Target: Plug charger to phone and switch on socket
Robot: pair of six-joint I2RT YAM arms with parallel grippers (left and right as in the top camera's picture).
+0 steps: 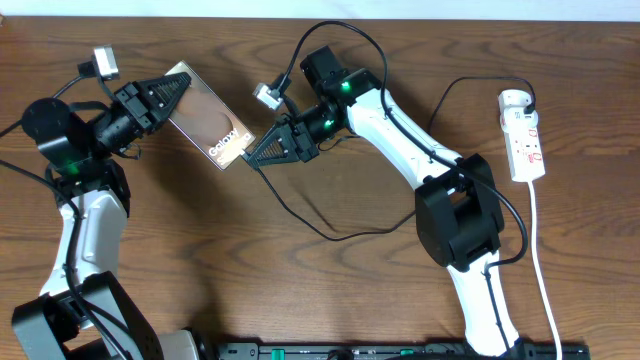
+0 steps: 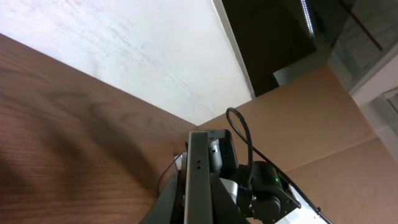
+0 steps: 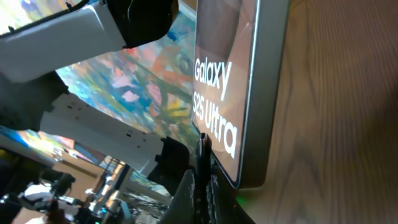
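The phone (image 1: 208, 128), brownish face with white "Galaxy" lettering, is held tilted above the table by my left gripper (image 1: 172, 93), which is shut on its far end. In the left wrist view I see its grey edge (image 2: 199, 180) between the fingers. My right gripper (image 1: 256, 154) is shut on the charger's black plug tip (image 3: 203, 144), which sits right at the phone's lower end (image 3: 239, 124). The black cable (image 1: 320, 228) loops over the table toward the white adapter (image 1: 515, 100) in the socket strip (image 1: 526, 140).
The power strip's white cord (image 1: 545, 270) runs down the right side toward the front edge. The right arm's base (image 1: 455, 220) stands on the table right of centre. The cable's loop lies between the arms.
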